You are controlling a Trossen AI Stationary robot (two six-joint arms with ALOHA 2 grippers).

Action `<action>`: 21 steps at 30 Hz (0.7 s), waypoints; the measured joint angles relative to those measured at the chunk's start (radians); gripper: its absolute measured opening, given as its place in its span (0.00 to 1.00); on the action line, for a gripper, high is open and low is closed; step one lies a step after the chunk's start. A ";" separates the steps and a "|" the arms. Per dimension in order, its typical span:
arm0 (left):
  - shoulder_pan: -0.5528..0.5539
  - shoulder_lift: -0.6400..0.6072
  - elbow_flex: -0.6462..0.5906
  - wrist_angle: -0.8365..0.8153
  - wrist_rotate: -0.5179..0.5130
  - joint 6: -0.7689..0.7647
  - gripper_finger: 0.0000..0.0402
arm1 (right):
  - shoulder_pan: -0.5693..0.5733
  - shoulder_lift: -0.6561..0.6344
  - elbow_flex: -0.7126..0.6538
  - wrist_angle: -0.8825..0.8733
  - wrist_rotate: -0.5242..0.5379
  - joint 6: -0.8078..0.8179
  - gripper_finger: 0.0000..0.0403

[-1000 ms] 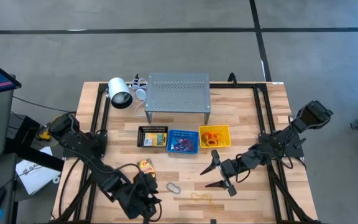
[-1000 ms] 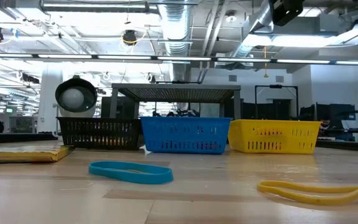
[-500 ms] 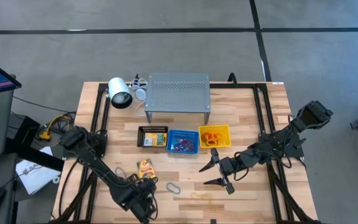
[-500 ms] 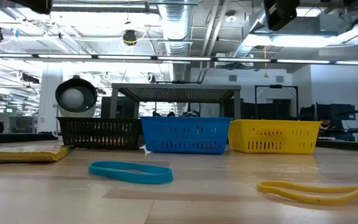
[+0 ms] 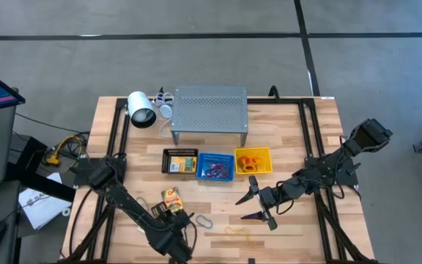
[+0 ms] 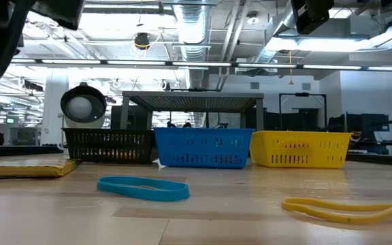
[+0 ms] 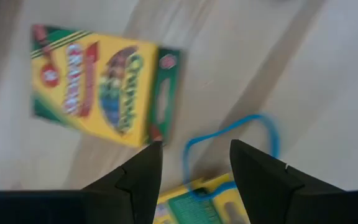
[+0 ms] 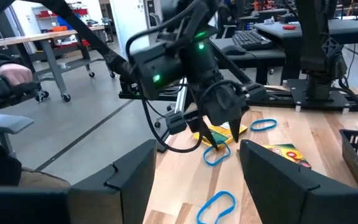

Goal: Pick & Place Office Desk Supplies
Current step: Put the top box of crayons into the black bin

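- The left arm has swung inward over the last second. Its base joints now sit closer to the table's near-left part, and in the low view its dark shape has come in at the left edge, where nothing stood before.
- The left gripper (image 7: 194, 149) now hangs just in front of one crayon pack (image 7: 98, 84), which lies flat on the wood.
- Its fingers stand apart, with the edge of a second crayon pack (image 7: 201, 199) and a blue band loop (image 7: 232, 146) between them. You cannot tell from these views whether they press on that pack or only straddle it.
- The right gripper (image 5: 249, 199) has not moved. It waits with its jaws wide apart and empty, near the yellow basket (image 5: 266, 167), over the middle of the table.
- The loose supplies are where they were:
  - a yellow band (image 5: 237, 233) near the front edge;
  - a teal band (image 6: 143, 187) in front of the blue basket (image 5: 228, 176).
- The black basket (image 5: 179, 152) already holds flat packs, so I judge it to be the place for the crayons.
- What this means for you: the left arm seems to be setting up for a pack — but the blue loop is tangled into the same spot. If you close here you may lift both together, so check this before you carry anything to a basket.
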 joint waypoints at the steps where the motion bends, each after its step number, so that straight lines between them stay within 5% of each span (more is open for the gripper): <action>1: 0.000 0.016 0.021 -0.038 0.002 0.000 0.45 | 0.000 0.000 0.000 -0.003 0.000 0.000 0.56; 7: 0.000 0.079 0.127 -0.142 -0.026 0.001 0.45 | 0.000 0.000 0.000 -0.019 0.000 -0.001 0.56; 21: 0.015 0.080 0.098 -0.064 -0.081 0.000 0.45 | 0.000 0.000 0.000 -0.022 0.000 -0.008 0.56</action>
